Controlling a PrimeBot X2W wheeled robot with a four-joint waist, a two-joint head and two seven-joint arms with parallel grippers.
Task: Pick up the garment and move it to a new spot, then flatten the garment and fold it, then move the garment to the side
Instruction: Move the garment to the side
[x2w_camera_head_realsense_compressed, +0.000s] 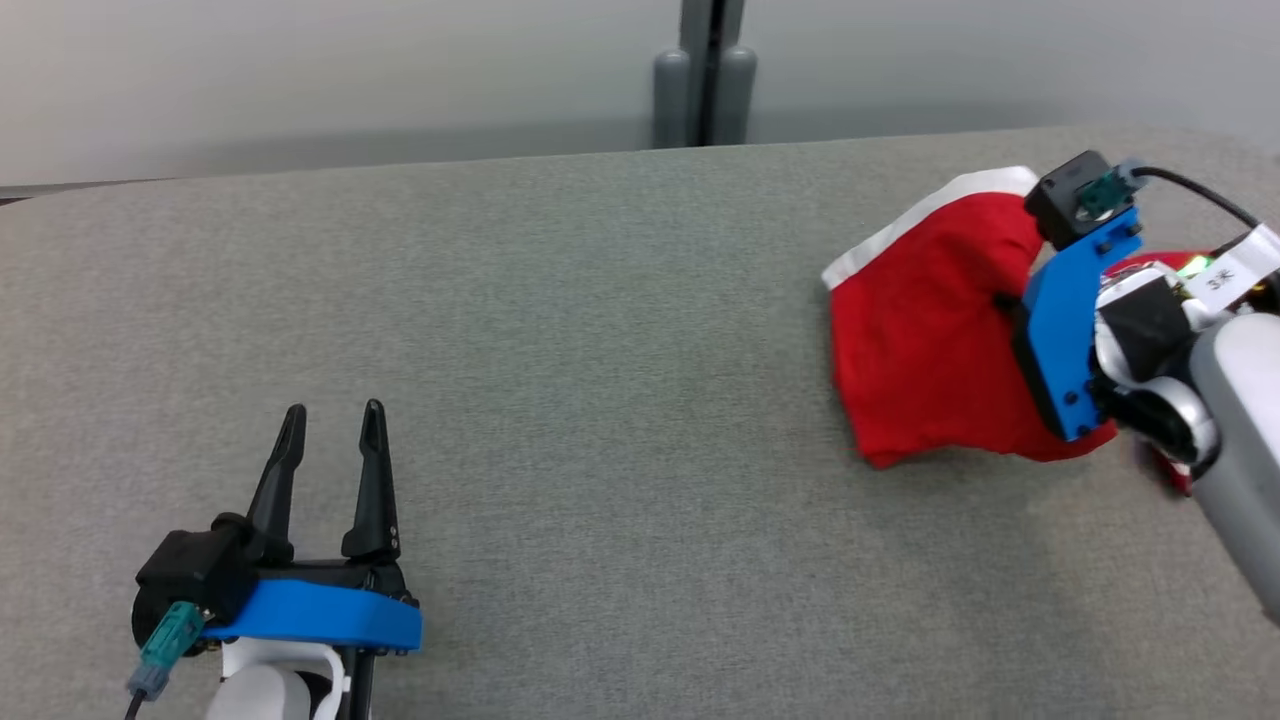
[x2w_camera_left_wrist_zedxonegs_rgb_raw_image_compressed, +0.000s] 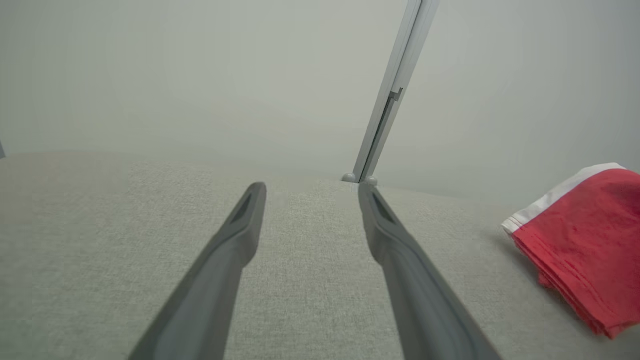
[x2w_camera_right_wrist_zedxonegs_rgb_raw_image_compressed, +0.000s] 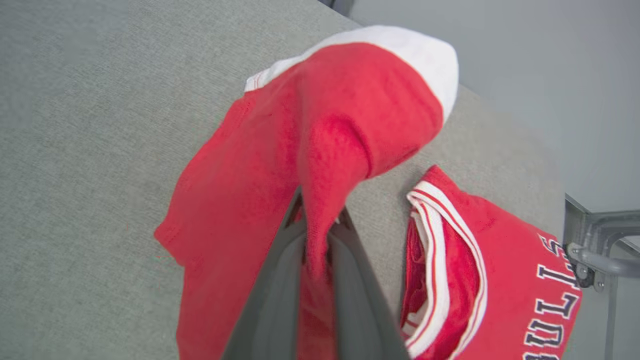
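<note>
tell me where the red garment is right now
Head view: the red garment sits bunched at the far right of the table, pinched by the right gripper.

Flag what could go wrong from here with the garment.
The right gripper pinches only a thin ridge of the garment; it could slip out on lifting.
The separate lettered garment lies close to the edge of the table and might be knocked off.
The left gripper stands open far away, so the cloth may stay bunched.

a table (x2w_camera_head_realsense_compressed: 600, 330) covered in grey woven fabric meets a plain pale wall (x2w_camera_head_realsense_compressed: 300, 80). at its far edge a slim grey upright post (x2w_camera_head_realsense_compressed: 706, 60) stands against the wall, a rounded grey cap either side of its base
</note>
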